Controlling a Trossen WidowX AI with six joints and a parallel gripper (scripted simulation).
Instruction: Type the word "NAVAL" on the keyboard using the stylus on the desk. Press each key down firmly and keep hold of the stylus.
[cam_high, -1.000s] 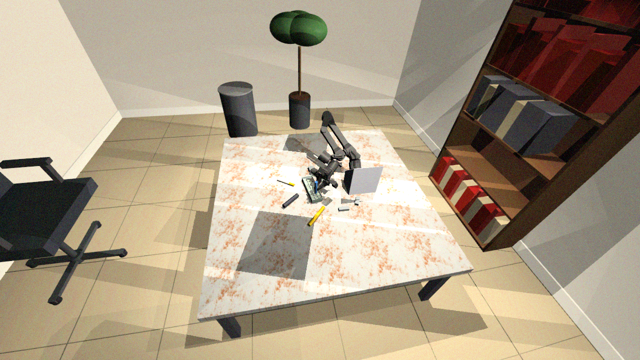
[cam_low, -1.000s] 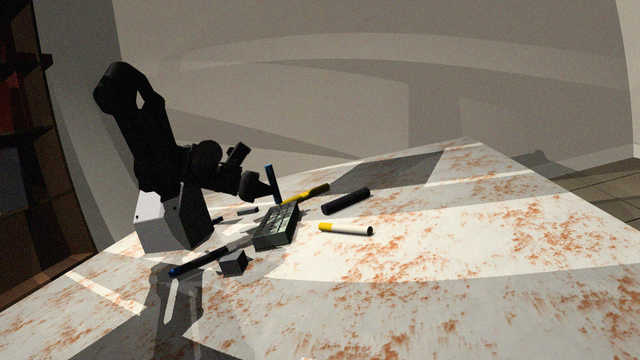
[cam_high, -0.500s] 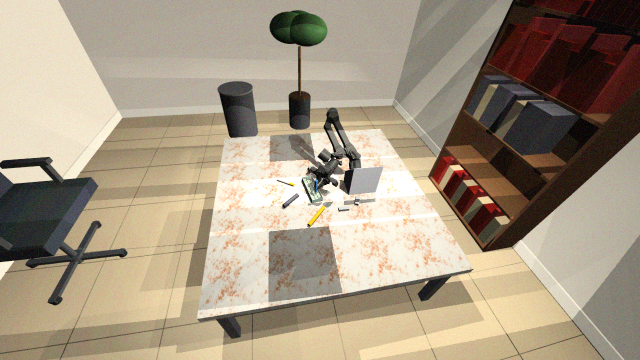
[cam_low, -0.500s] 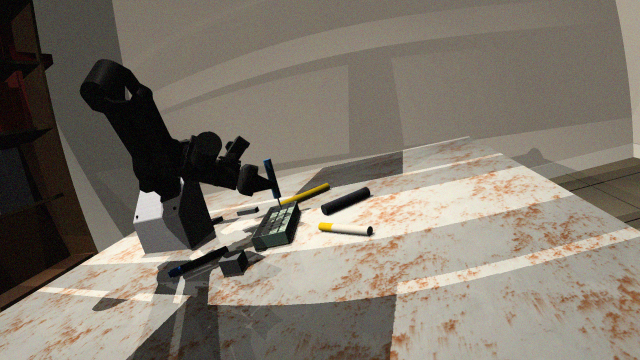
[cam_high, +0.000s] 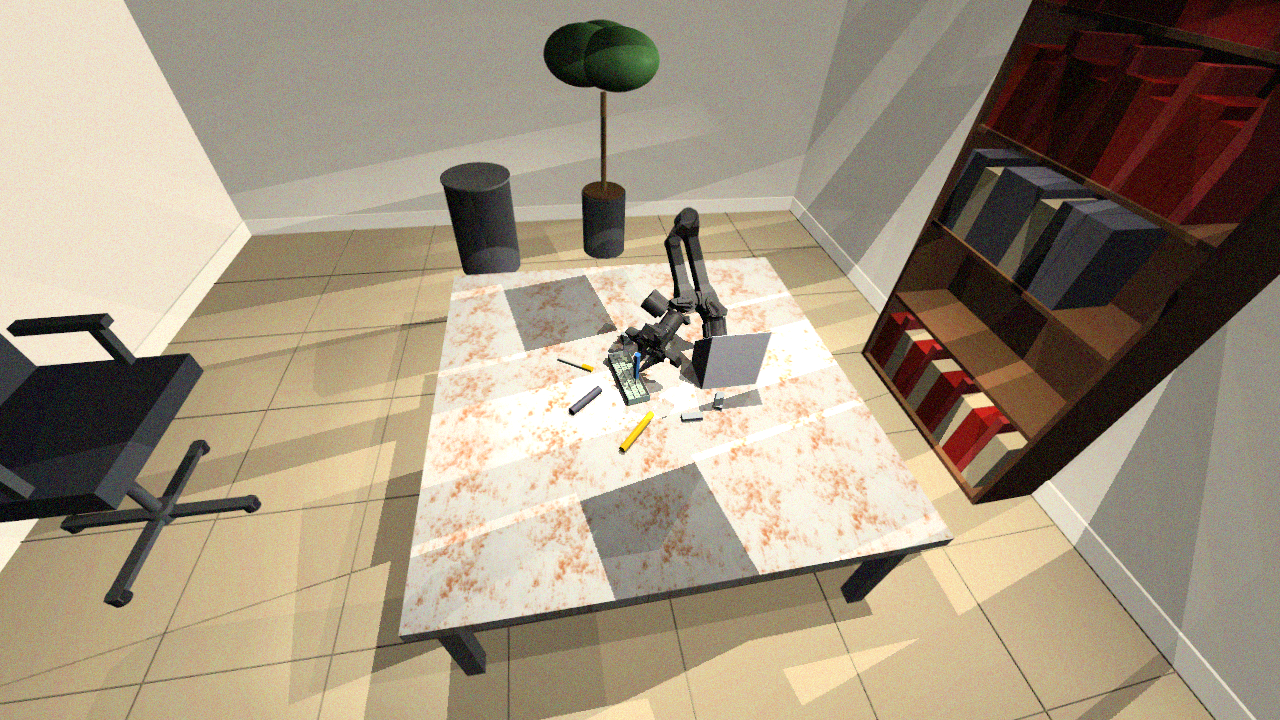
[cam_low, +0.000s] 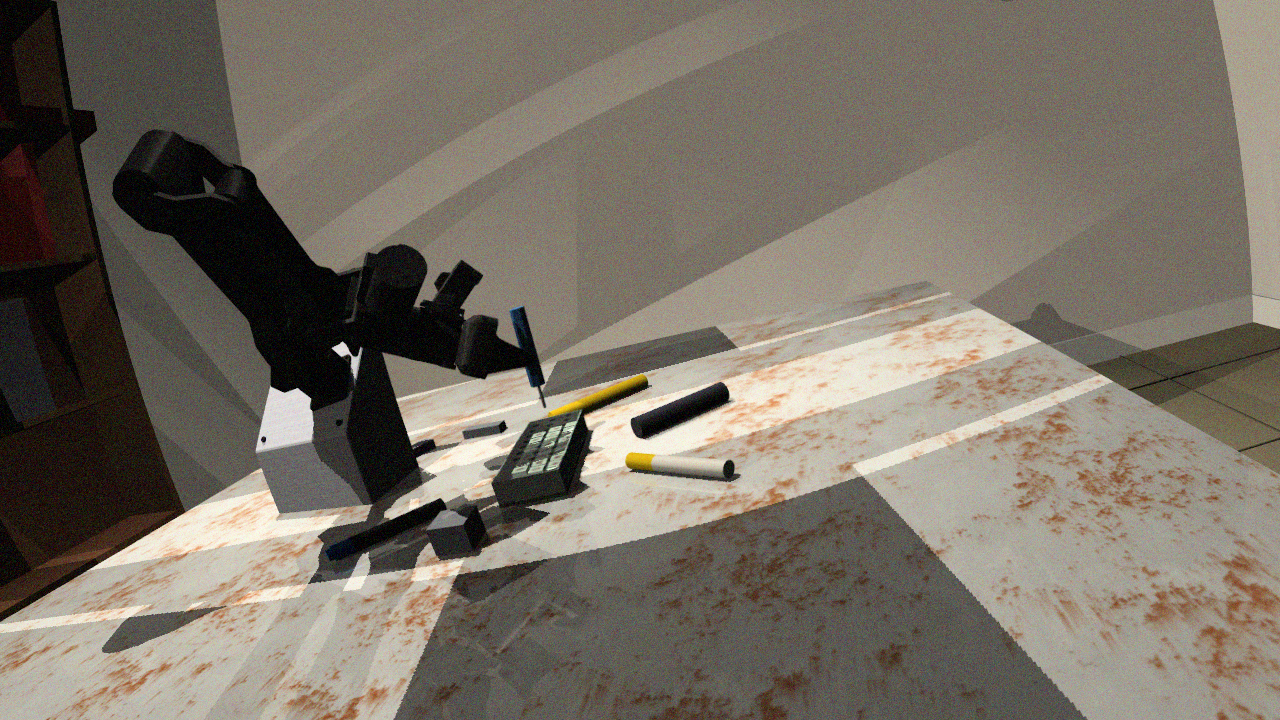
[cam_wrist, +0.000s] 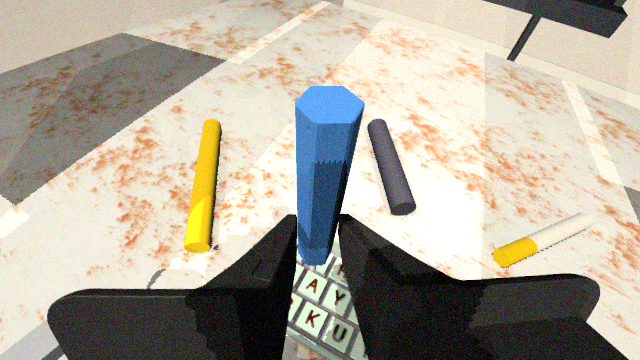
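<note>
My gripper is shut on the blue stylus. The stylus stands nearly upright, slightly tilted, with its thin metal tip down. The keyboard lies flat under the fingers. In the exterior view the tip shows with a small gap above the keyboard's far end. In the wrist view the keys A, Y, K and U are readable between the fingers. The handle hides the tip there, so I cannot tell which key is under it.
A yellow stick, a dark cylinder and a white-and-yellow pen lie beyond the keyboard. A grey box stands by the arm. A dark block lies near the keyboard.
</note>
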